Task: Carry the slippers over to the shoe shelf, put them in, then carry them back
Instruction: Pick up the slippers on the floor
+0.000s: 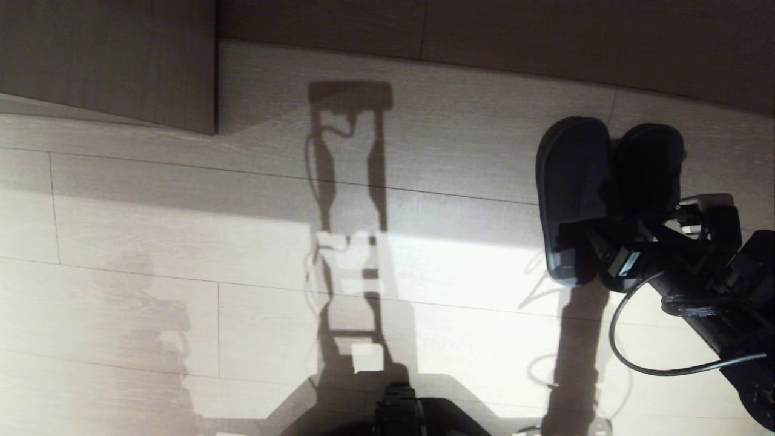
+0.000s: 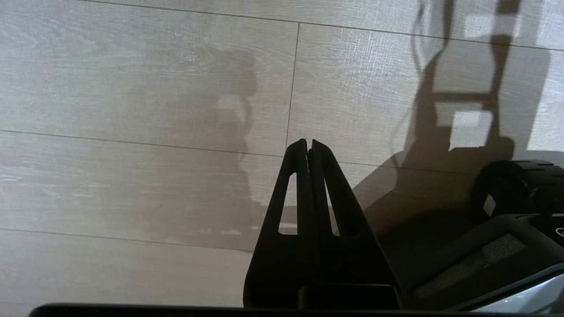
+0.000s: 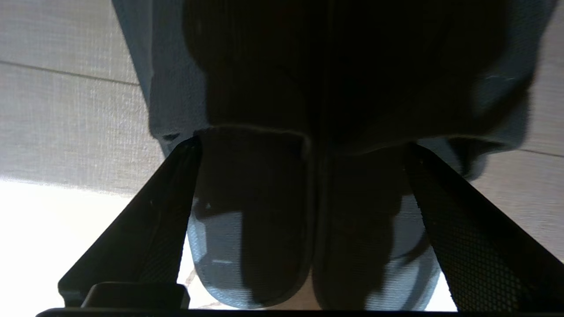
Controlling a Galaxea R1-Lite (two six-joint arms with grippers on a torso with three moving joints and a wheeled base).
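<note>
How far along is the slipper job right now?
The slippers lie side by side on the floor, apparently set down. The right pincer straddles them, spread wide. No shoe shelf shows here, so which leg this is can't be told. The left pincer hangs idle.

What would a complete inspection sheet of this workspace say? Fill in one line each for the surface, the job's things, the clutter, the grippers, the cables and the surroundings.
Surface: pale wood-plank floor, part sunlit, part in shadow.
Job's things: slippers, a dark pair side by side on the floor at the robot's right.
Clutter: nothing seen.
Grippers: right gripper open, its fingers straddling the pair at the heel end; left gripper shut, empty, hanging over bare floor.
Cables: black cable looping from the right arm above the floor.
Surroundings: brown wood-grain panel at far left; darker strip along the far edge; robot's shadow across the planks.
</note>
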